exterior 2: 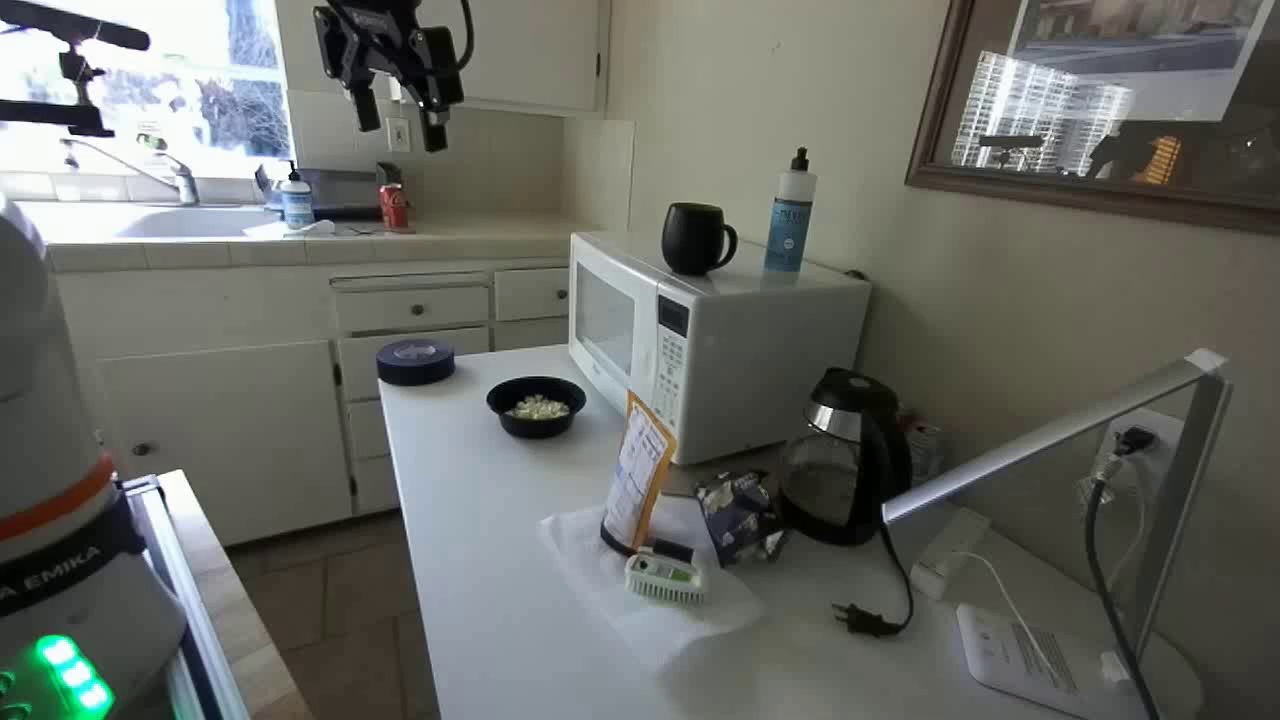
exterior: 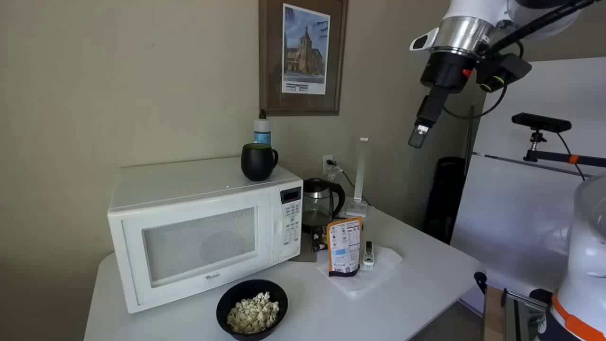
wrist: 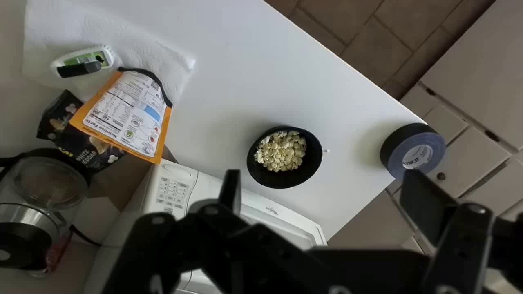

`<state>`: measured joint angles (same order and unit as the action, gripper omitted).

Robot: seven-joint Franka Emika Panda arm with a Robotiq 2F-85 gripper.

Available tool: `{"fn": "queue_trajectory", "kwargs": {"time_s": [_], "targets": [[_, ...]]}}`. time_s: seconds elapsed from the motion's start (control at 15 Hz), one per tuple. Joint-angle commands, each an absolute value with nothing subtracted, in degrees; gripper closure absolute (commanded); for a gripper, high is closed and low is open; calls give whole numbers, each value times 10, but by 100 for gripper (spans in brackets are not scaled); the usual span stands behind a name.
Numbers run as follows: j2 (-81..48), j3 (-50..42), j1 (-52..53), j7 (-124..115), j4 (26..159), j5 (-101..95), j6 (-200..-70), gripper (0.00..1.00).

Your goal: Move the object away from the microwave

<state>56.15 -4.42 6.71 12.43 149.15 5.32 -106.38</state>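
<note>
Gripper [exterior 2: 402,130] in the upper left of the frame in an exterior view, high and well apart from the table [exterior 2: 480,620]; jaws spread wide, nothing held. Wrist view agrees: fingers [wrist: 231,188] far apart, one lower centre, one lower right. Packet [exterior: 344,246], orange-edged with white printed label, stands upright on a paper towel [exterior: 364,286], low and right of centre in an exterior view. Microwave [exterior: 201,237], white, lower left there; packet near its right end, apart. Small white-and-green item [exterior 2: 665,577] just beside the packet's foot. Dark bag [exterior 2: 738,515] between packet and kettle [exterior 2: 835,470], lower right of centre in an exterior view. Black bowl [exterior: 222,308] of popcorn [exterior: 253,315] before the microwave, bottom centre. Mug [exterior: 257,162] and bottle [exterior 2: 790,225] on the microwave's top. Tape roll [exterior 2: 415,362] at the table's edge, left of centre.
</note>
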Motion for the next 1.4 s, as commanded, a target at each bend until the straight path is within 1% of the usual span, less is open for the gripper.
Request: {"fn": "queue_trajectory", "kwargs": {"time_s": [0.0,0.87,1.13,1.33], "targets": [[560,-42,64,126,1490,56,-1062,0],[560,-42,64,126,1490,56,-1062,0],[518,-112,91,290,1474,22,-1092,0],[470,-182,111,418,1449,15,-1103,0]]}}
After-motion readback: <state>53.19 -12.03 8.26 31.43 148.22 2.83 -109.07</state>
